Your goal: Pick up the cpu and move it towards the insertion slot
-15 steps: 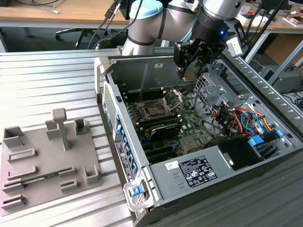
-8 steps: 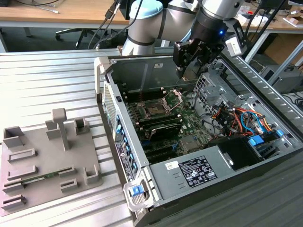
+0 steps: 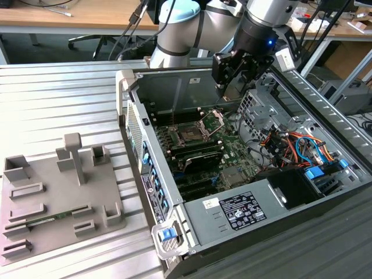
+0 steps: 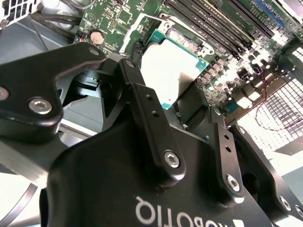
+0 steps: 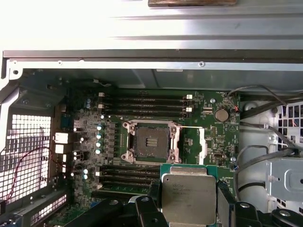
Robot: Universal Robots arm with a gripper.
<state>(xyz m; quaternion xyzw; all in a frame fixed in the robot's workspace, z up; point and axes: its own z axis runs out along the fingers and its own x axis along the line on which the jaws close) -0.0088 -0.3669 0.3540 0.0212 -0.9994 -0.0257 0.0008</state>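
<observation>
Hand (image 5: 189,208) held the cpu (image 5: 188,197) flat, short of the insertion slot (image 5: 150,143); keeping it level and square mattered.

Silver tube sections and pale blue joint caps are seen on the arm (image 3: 192,26); a small blue light is lit at the wrist; the gripper (image 4: 175,111) is matte black, its link bars fastened with silver hex screws.
</observation>
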